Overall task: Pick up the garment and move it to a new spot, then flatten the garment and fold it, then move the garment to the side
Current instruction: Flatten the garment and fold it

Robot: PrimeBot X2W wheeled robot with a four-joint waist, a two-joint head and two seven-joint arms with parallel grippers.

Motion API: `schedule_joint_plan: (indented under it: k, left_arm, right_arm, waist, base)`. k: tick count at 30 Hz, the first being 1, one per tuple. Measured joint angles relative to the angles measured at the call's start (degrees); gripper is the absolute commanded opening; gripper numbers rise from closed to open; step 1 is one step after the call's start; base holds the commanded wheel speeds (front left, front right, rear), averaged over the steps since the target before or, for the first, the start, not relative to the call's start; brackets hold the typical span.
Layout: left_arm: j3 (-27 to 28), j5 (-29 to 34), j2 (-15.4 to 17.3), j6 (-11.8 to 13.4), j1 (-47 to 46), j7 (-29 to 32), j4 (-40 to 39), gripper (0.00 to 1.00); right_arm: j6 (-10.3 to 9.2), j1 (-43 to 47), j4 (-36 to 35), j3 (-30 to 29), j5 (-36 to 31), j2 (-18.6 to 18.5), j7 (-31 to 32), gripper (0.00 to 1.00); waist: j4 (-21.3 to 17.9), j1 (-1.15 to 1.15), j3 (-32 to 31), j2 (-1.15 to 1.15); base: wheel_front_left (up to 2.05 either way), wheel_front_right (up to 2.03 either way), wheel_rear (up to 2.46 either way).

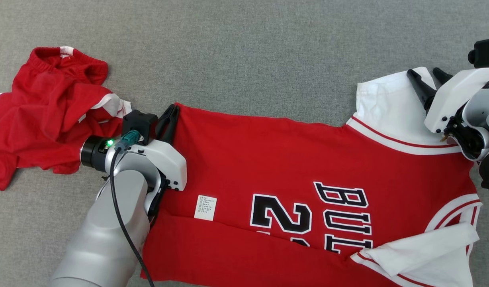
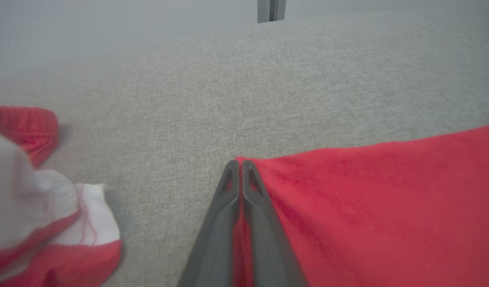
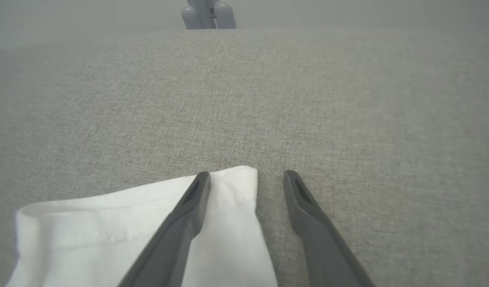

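Grey woven worktop (image 1: 244,52) runs back to a hazy pale wall, and the red jersey (image 1: 268,159) lies spread across the near side. The left end effector (image 1: 173,109) is clenched on the jersey's far left corner. The right end effector (image 1: 424,73) is released, fingers straddling the white sleeve (image 3: 109,231) corner, with crumpled red shorts (image 1: 49,111) lying off to the left

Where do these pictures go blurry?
Head view: evenly lit and sharp, the jersey lettering crisp. Left wrist view: the crumpled red garment close to the lens is blurred. Right wrist view: the grey surface is crisp mid-frame, hazy at the far edge.
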Motion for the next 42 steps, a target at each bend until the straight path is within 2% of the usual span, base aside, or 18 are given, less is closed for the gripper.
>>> schedule_joint_plan:
  k: [1,11,23,31,42]
  left_arm:
    - [-0.04,-0.1,-0.03,-0.05,-0.14,0.0,0.0,0.0]
    - [-0.2,-1.03,-0.26,-0.03,-0.44,-0.16,0.31,0.0]
    - [0.38,-1.58,0.67,0.43,0.04,-0.16,-0.55,0.0]
    - [1.31,-1.93,1.31,1.12,1.3,-0.18,-2.71,0.0]
    - [2.19,-3.0,3.1,0.03,5.65,-0.18,-2.89,0.0]
  right_arm:
    - [0.0,-0.32,-0.07,0.76,0.27,-0.18,0.0,0.0]
    - [0.0,-0.41,-1.79,5.46,2.4,-1.09,-5.84,0.0]
    - [0.0,-0.3,-1.36,9.6,4.22,-2.99,-16.38,0.0]
    - [0.0,-0.44,-3.61,11.67,2.38,-3.61,-17.6,0.0]
    - [0.0,7.81,-10.79,8.24,-2.42,-5.98,-17.84,0.0]
  waist:
    - [0.0,0.0,0.06,0.0]
    - [-0.18,0.0,-0.1,0.0]
    - [-2.26,0.0,-3.4,0.0]
    - [-3.81,0.0,-6.13,0.0]
    - [-5.13,0.0,-12.18,0.0]
  base:
    - [0.0,0.0,0.0]
    - [0.0,0.0,0.0]
    - [0.0,0.0,0.0]
    - [0.0,0.0,0.0]
    - [0.0,0.0,0.0]
